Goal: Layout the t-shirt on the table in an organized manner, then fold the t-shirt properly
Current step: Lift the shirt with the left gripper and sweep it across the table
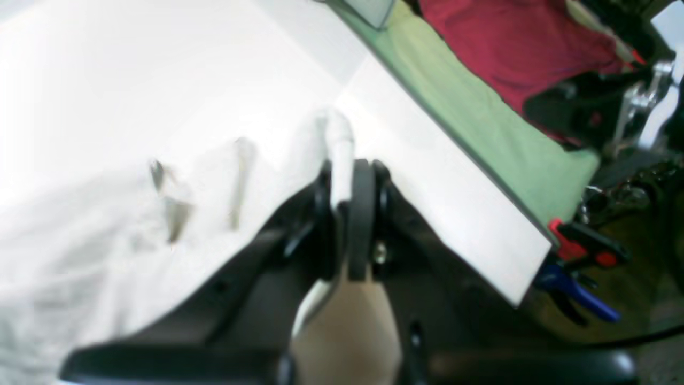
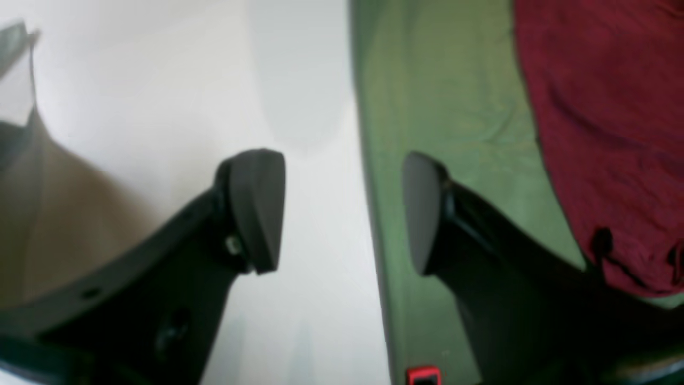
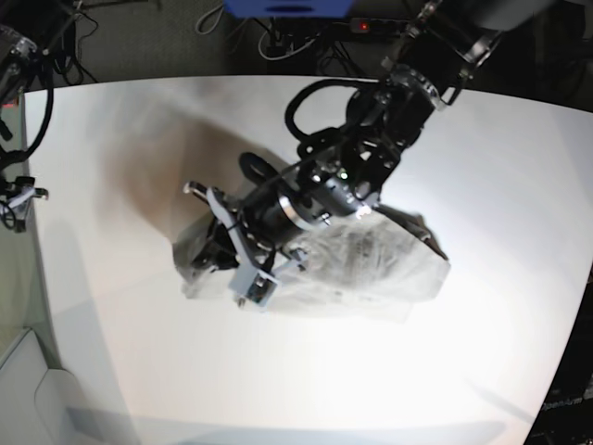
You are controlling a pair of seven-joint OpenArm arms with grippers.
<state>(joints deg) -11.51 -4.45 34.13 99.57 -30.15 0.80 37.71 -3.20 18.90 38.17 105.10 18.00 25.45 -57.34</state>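
The t-shirt (image 3: 371,264) lies in a crumpled, pale heap in the middle of the white table (image 3: 500,148). My left arm reaches down from the back right, and its gripper (image 3: 206,260) sits at the heap's left end. In the left wrist view the left gripper (image 1: 344,166) is shut on a bunched fold of the t-shirt (image 1: 107,235), whose fabric spreads away to the left. My right gripper (image 2: 339,211) hangs open above the table's edge (image 2: 299,160), with nothing between its fingers (image 2: 256,208).
Beyond the table edge lie a green cloth (image 2: 443,96) and a dark red cloth (image 2: 609,133), also shown in the left wrist view as the green cloth (image 1: 481,107). Red and blue clamps (image 1: 580,256) grip the table corner. Cables (image 3: 296,42) run behind the table.
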